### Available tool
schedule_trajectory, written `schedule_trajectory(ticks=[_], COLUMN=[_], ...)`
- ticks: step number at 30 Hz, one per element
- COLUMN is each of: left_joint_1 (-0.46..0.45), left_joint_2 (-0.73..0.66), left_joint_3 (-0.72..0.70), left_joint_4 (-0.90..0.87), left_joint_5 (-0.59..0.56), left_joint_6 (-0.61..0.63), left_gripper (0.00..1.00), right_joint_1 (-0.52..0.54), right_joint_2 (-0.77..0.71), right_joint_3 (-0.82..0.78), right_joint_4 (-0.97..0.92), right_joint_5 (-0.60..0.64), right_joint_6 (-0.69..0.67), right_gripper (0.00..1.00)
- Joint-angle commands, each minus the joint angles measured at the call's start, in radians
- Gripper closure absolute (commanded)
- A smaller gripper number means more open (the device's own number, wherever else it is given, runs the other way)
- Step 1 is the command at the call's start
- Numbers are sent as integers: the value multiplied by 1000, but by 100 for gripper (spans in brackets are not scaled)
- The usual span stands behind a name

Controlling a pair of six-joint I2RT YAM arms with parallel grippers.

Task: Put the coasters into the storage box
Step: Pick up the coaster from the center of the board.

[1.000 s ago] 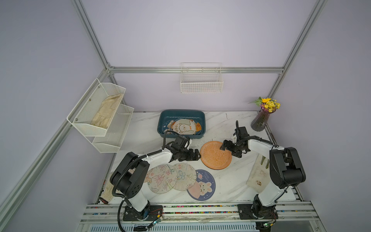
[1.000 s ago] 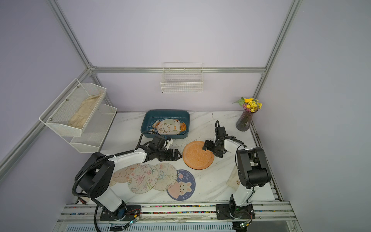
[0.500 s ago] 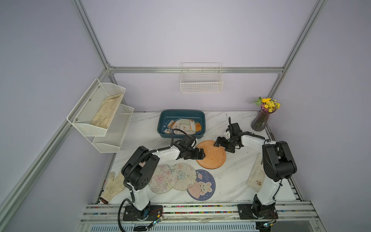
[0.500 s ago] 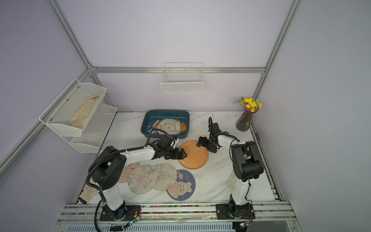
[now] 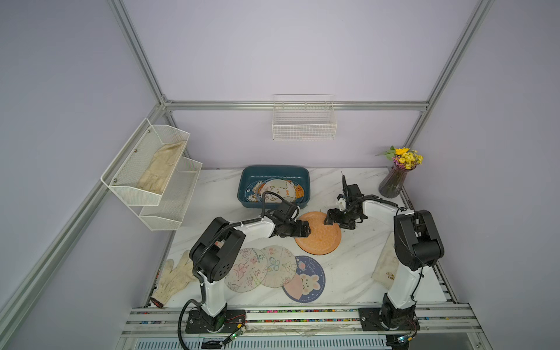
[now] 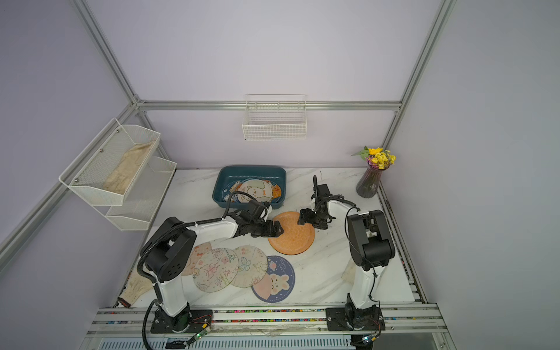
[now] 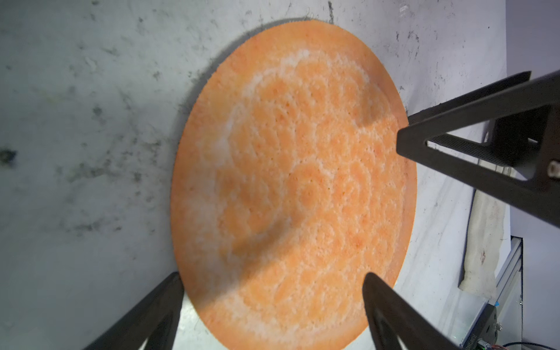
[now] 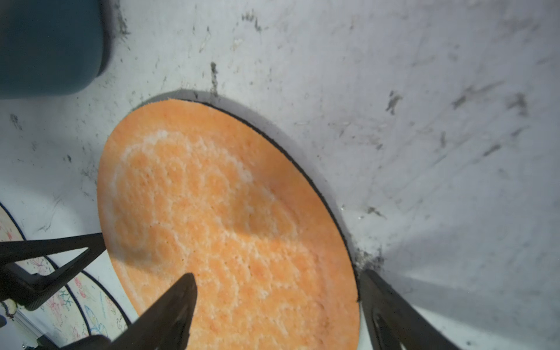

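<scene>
Your left claw [image 5: 305, 229] and right claw [image 5: 329, 218] are both spread, each straddling the rim of the one orange coaster [image 5: 319, 242]; it's flat on the worktop [image 5: 357, 266], just beside the storage box [image 5: 274, 168]; four printed coasters [image 6: 216, 269] overlap up front; maybe three stacked coasters [image 5: 277, 189] inside the box, hard to count.
</scene>
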Motion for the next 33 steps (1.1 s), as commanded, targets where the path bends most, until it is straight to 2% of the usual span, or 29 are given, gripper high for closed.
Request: schedule_trajectory(ticks=[1,6,15,33], left_joint_1=[-10,-13,-21,-33], left_joint_2=[14,26,49,73], left_joint_3=[78,81,104,123], left_joint_4=[-9,-7,-7,-8], left_joint_5=[23,30,54,69], left_joint_6=[11,11,16,12], left_gripper=[9,10,13,13], right_joint_1=[-18,-28,-27,12], right_joint_2=[37,68,98,109], right_joint_3=[-28,-7,-9,-36], right_joint_4=[-178,-221,-194,-137], right_joint_5=[31,-22,-129,-155], right_joint_6=[-59,-114,-97,-50], right_gripper=[14,16,22,24])
